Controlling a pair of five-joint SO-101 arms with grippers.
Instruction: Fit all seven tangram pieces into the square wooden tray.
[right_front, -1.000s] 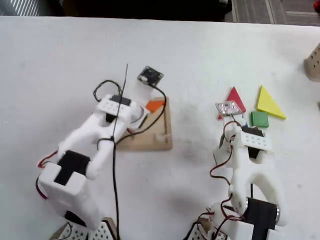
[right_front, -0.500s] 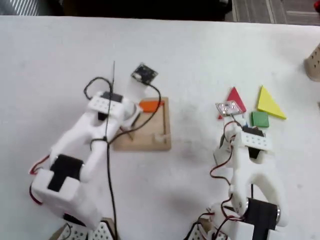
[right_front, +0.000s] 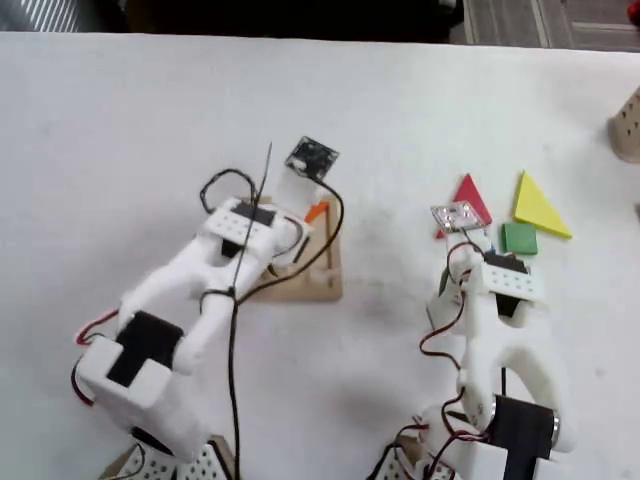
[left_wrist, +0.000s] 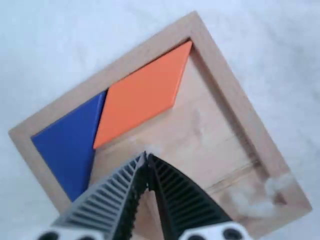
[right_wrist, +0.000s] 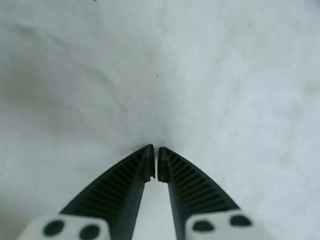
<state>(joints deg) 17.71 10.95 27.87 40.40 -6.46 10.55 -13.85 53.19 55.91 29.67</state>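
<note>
The square wooden tray (left_wrist: 226, 85) holds an orange parallelogram (left_wrist: 145, 92) and a blue triangle (left_wrist: 67, 140) side by side along one wall. My left gripper (left_wrist: 147, 159) hangs shut and empty above the tray's bare floor, just short of the orange piece. From above, the left arm covers most of the tray (right_front: 325, 285); a sliver of orange (right_front: 317, 211) shows. A red triangle (right_front: 470, 195), a yellow triangle (right_front: 540, 205) and a green square (right_front: 519, 238) lie loose at the right. My right gripper (right_wrist: 155, 162) is shut over bare table, near the loose pieces.
A tan object (right_front: 627, 125) stands at the far right edge. Black cables loop from the left arm over the tray. White tabletop stretches open between the two arms and toward the back.
The left arm swung left and away from the tray half a second ago, then came back right; it now covers more of the tray. The right arm has not moved.
</note>
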